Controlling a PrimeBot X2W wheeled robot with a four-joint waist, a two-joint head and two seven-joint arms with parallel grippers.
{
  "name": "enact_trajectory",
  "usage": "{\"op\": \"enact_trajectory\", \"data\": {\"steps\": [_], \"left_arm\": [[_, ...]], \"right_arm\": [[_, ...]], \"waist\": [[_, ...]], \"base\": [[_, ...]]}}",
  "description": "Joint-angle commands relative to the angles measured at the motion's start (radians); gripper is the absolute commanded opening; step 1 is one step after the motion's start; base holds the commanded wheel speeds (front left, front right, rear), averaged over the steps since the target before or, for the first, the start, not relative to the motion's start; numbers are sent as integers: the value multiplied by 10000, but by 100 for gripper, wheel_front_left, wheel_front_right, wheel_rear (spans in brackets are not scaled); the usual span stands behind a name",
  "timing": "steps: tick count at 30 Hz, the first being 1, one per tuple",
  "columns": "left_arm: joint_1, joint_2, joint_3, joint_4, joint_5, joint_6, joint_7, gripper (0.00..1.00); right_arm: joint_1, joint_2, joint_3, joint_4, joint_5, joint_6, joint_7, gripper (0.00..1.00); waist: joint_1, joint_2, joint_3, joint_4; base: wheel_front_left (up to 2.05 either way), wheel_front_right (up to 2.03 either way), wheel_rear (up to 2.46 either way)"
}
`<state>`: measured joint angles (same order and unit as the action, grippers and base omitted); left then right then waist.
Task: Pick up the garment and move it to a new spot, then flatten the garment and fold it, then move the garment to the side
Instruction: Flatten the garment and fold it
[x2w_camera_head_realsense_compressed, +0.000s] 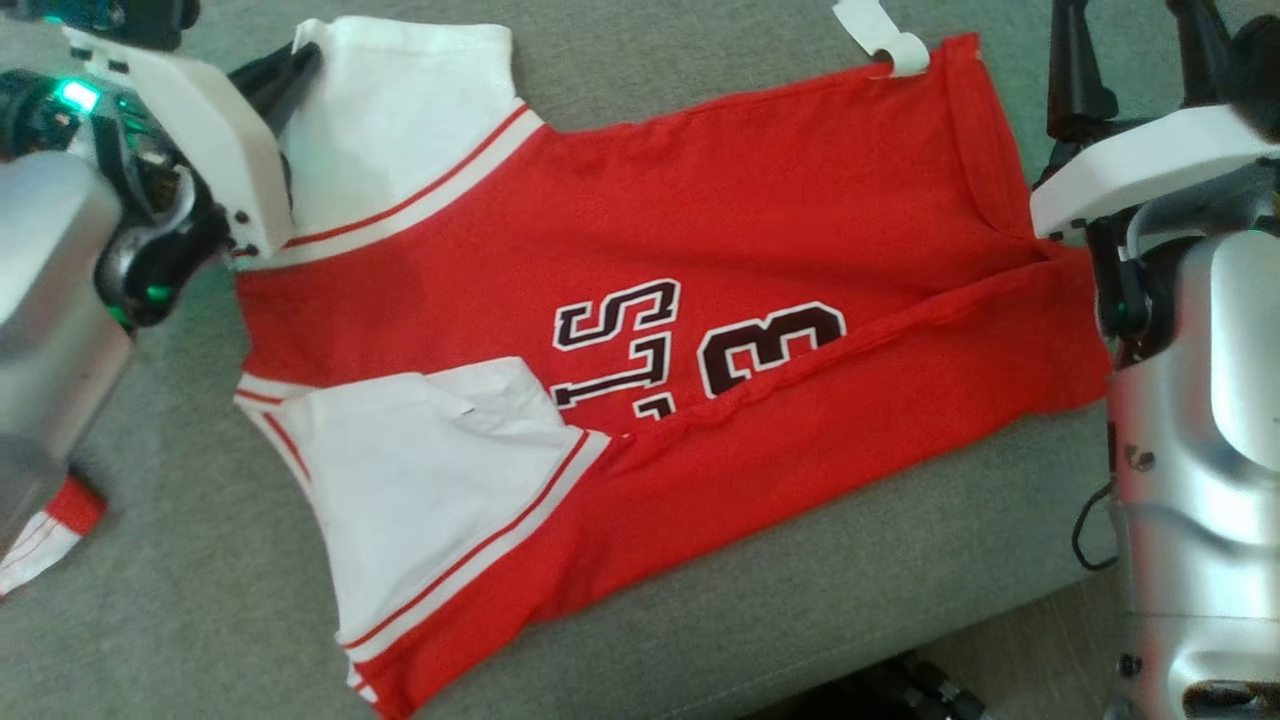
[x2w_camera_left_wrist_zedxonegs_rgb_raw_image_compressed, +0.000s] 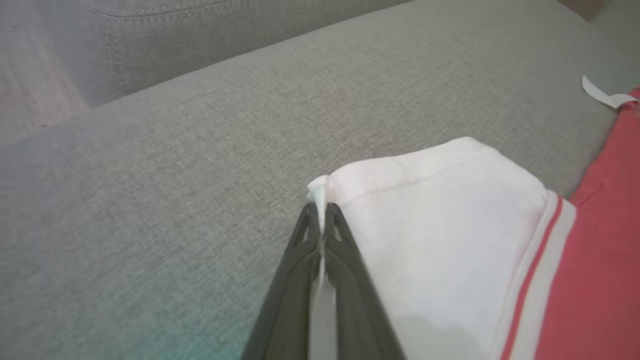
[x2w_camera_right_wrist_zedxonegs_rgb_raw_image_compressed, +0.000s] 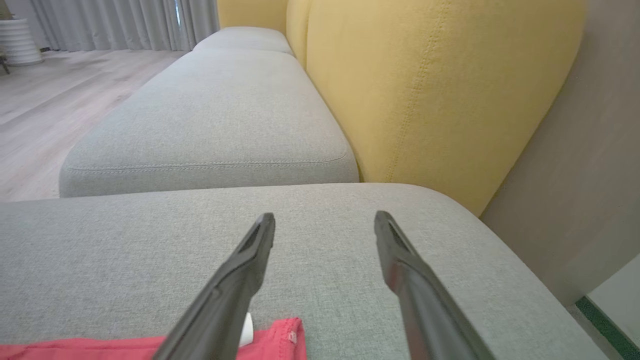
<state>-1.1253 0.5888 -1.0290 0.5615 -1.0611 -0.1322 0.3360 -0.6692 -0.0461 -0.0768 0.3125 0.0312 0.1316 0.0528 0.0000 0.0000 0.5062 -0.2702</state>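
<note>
The garment (x2w_camera_head_realsense_compressed: 700, 260) is a red jersey with white sleeves, striped trim and dark lettering, spread sideways on a grey sofa cushion (x2w_camera_head_realsense_compressed: 760, 600). Its lower part is folded over along a diagonal crease. My left gripper (x2w_camera_left_wrist_zedxonegs_rgb_raw_image_compressed: 321, 209) is shut on the corner of the far white sleeve (x2w_camera_left_wrist_zedxonegs_rgb_raw_image_compressed: 440, 225); in the head view that gripper (x2w_camera_head_realsense_compressed: 300, 55) sits at the sleeve's upper left corner. My right gripper (x2w_camera_right_wrist_zedxonegs_rgb_raw_image_compressed: 325, 220) is open above the cushion, past the jersey's red hem (x2w_camera_right_wrist_zedxonegs_rgb_raw_image_compressed: 280, 340), with nothing between its fingers. In the head view my right gripper (x2w_camera_head_realsense_compressed: 1130, 50) stands just beyond the hem.
A white tag (x2w_camera_head_realsense_compressed: 885, 35) sticks out from the hem's far corner. A red and white cloth piece (x2w_camera_head_realsense_compressed: 45, 535) lies at the left under my left arm. A yellow backrest (x2w_camera_right_wrist_zedxonegs_rgb_raw_image_compressed: 430, 85) rises behind the cushion, and another grey seat (x2w_camera_right_wrist_zedxonegs_rgb_raw_image_compressed: 215, 110) lies beyond. The cushion's front edge runs at the lower right.
</note>
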Motion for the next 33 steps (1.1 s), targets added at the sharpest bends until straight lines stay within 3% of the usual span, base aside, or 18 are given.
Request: {"op": "enact_trajectory", "data": {"steps": [1, 9, 14, 24, 33], "left_arm": [[-356, 319, 260, -317, -35, 16, -397, 0], [-256, 136, -77, -968, 25, 16, -2598, 0], [24, 89, -351, -1637, 228, 16, -3326, 0], [566, 63, -856, -2870, 724, 208, -3608, 0], [738, 37, -980, -3422, 759, 456, -3543, 0]], "right_arm": [[-233, -112, 121, -215, -79, -9, 67, 100], [-398, -1131, 636, 786, 155, -9, 484, 100], [-474, -2015, 1022, 1796, 496, -9, 1048, 100], [-660, -2988, 1594, 3563, 1133, -9, 2240, 100], [-941, -3125, 1876, 4494, 1471, -9, 2351, 100]], "waist": [[0, 0, -159, 198], [0, 0, -792, 1070], [0, 0, -1063, 1646], [0, 0, -1186, 2281], [0, 0, -1123, 2357]], "base": [[0, 0, 0], [0, 0, 0], [0, 0, 0], [0, 0, 0], [0, 0, 0]]}}
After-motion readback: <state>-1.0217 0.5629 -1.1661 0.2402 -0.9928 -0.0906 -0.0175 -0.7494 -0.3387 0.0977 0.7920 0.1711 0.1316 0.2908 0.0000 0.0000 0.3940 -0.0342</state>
